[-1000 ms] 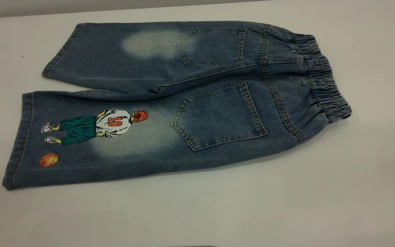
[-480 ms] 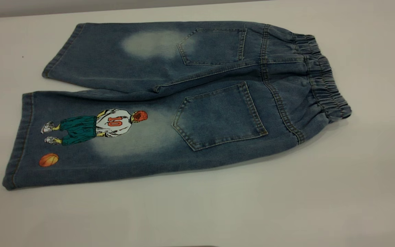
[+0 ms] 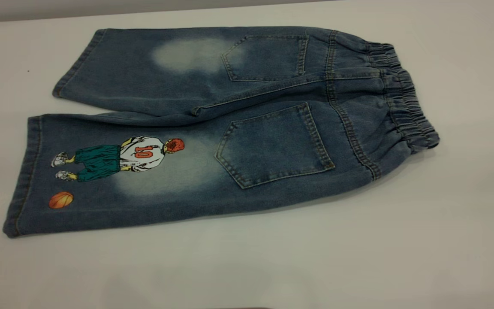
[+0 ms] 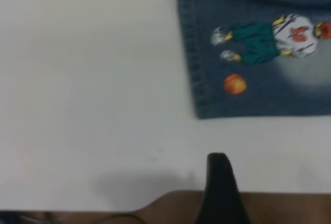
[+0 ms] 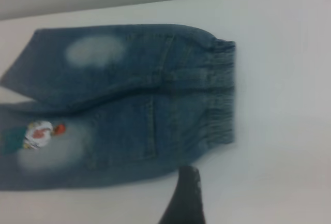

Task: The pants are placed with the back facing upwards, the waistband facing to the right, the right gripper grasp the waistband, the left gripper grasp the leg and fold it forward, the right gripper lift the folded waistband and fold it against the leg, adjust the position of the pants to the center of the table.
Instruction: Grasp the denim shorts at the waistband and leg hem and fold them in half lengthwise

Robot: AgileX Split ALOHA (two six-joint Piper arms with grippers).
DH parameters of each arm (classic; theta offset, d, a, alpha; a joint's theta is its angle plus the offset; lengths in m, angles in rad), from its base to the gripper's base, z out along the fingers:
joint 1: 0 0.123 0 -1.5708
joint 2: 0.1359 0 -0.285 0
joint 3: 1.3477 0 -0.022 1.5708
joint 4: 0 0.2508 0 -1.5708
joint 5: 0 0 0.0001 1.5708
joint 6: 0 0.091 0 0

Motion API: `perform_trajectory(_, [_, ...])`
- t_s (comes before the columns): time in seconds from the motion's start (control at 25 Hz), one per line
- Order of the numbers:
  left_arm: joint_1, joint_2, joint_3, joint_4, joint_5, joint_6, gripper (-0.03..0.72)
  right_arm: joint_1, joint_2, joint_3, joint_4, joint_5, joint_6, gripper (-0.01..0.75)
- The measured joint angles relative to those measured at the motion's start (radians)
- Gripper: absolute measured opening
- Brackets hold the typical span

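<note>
Trouble I expect: neither black claw, left gripper (image 4: 220, 193) or right gripper (image 5: 183, 198), whose finger states I cannot tell, touches the faded blue denim pants (image 3: 230, 128), so a shallow pinch at the gathered elastic waistband (image 3: 405, 103) could slip.

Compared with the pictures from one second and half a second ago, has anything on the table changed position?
Nothing visibly changed. The pants lie flat and unfolded on the table, back up, with the waistband to the right. Neither gripper has touched them.
</note>
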Motion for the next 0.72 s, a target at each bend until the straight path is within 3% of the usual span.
perform_trajectory(0.32, [0.0,0.342,-0.001,-0.219,-0.133,0.09,0.463,0.0,0.492,0.0,0.172,-0.122,-0.077,0.58])
perform_trajectory(0.72, [0.0,0.59,-0.009,-0.433,-0.278,0.342,0.463,0.0,1.033,0.0,0.587,-0.302,-0.517,0.58])
